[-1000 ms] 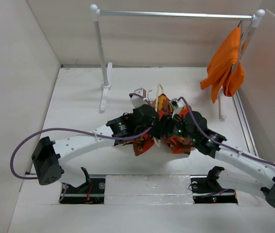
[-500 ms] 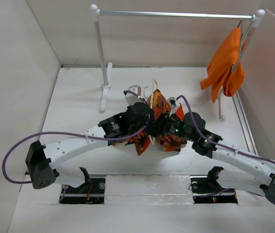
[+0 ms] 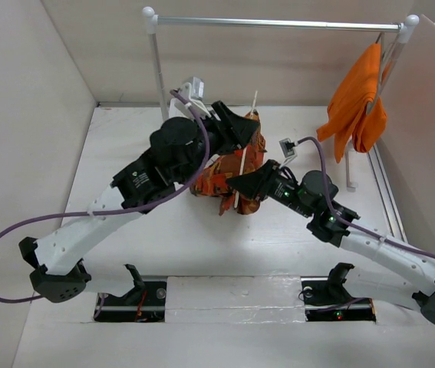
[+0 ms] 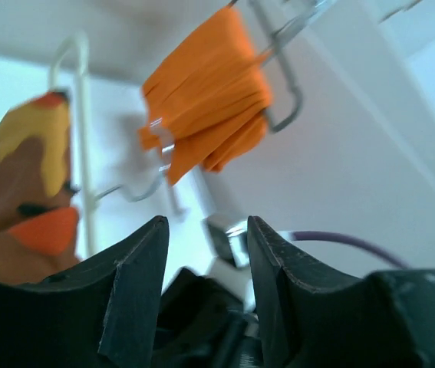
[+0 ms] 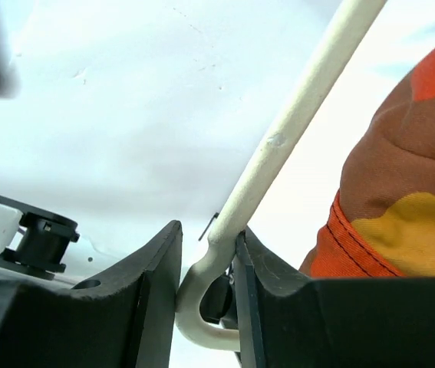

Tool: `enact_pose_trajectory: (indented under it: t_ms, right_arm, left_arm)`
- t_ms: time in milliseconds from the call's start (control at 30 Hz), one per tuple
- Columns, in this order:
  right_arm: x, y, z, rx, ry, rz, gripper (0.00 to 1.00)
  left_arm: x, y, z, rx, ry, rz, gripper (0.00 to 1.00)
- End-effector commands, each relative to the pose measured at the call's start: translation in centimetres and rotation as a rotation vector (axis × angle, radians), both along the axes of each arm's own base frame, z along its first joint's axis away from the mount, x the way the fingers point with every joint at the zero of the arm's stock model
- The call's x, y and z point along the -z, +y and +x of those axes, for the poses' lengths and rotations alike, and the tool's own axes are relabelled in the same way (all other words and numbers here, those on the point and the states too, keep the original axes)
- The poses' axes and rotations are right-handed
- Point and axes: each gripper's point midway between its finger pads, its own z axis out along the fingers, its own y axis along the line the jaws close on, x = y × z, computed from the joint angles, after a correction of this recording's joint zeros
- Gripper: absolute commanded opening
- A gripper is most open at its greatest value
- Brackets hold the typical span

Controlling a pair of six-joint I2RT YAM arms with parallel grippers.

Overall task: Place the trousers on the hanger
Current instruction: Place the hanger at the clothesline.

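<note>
1. Right claw (image 5: 207, 239): clenched on the hanger (image 5: 294, 123) at a rounded corner. The pale bar runs up and away from between its fingers.
2. Hanger: thin, stiff and light. It is probably smooth, so it may swivel in the pinch. The corner or the hook looks the firmest hold.
3. Trousers (image 5: 401, 192): bunched just right of the right claw, against the bar. Whether they hang over the bar cannot be told. They are soft and limp and likely to slide. Take them by the waistband or a leg hem, not mid-bundle.
4. Left claw (image 4: 205, 230): released, nothing between its fingers. The trousers sit low to its left.
5. Beyond the left claw: orange garment (image 4: 209, 100), hung on the rail (image 3: 278, 23).
</note>
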Motion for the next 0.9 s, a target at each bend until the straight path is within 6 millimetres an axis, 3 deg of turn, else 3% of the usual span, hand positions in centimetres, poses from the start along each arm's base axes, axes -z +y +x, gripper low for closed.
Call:
enact_pose_trajectory:
  t_ms: [0,133,300,333,433,533,567,667,700,767,800,867]
  right_arm:
    - [-9.0,-1.2,-0.5,0.019,-0.194,0.185,0.00]
    - [-10.4,-1.9,0.7,0.046,-0.234,0.189,0.00]
    - [-13.9,-3.7,1.9,0.075,-0.321,0.190,0.00]
    - [-14.6,-4.8,2.9,0.109,-0.341,0.183,0.00]
    - [-17.0,-7.0,4.5,0.165,-0.392,0.142,0.00]
    - [-19.3,-8.9,5.6,0.207,-0.457,0.101,0.00]
    - [-19.0,-10.4,7.1,0.257,-0.447,0.064,0.00]
    - [-19.7,-11.9,9.0,0.286,-0.459,0.027,0.00]
    - [-19.7,-13.5,10.6,0.326,-0.457,0.002,0.00]
    - [-19.9,-13.8,11.6,0.331,-0.457,-0.002,0.00]
    - [-20.1,-15.0,13.3,0.356,-0.457,-0.011,0.00]
    - [-20.3,-15.7,13.9,0.366,-0.460,-0.014,0.00]
  left_arm:
    - [-5.7,1.6,-1.1,0.022,-0.122,-0.085,0.41]
    - [-7.5,2.4,-1.4,0.014,-0.160,-0.098,0.41]
    - [-7.6,3.9,-0.7,-0.063,-0.183,-0.067,0.43]
    - [-7.5,4.2,-0.4,-0.082,-0.189,-0.058,0.43]
    - [-4.6,5.8,1.5,-0.214,-0.222,0.071,0.46]
    - [-3.1,7.9,2.8,-0.324,-0.231,0.178,0.48]
    - [-2.7,7.9,2.9,-0.325,-0.227,0.195,0.49]
    - [-1.2,7.1,2.6,-0.279,-0.206,0.207,0.49]
    - [-0.5,6.7,2.3,-0.250,-0.194,0.202,0.49]
    - [0.1,6.4,2.2,-0.238,-0.180,0.199,0.49]
    - [0.7,6.2,1.9,-0.220,-0.167,0.197,0.49]
    - [0.8,6.1,1.8,-0.211,-0.166,0.196,0.49]
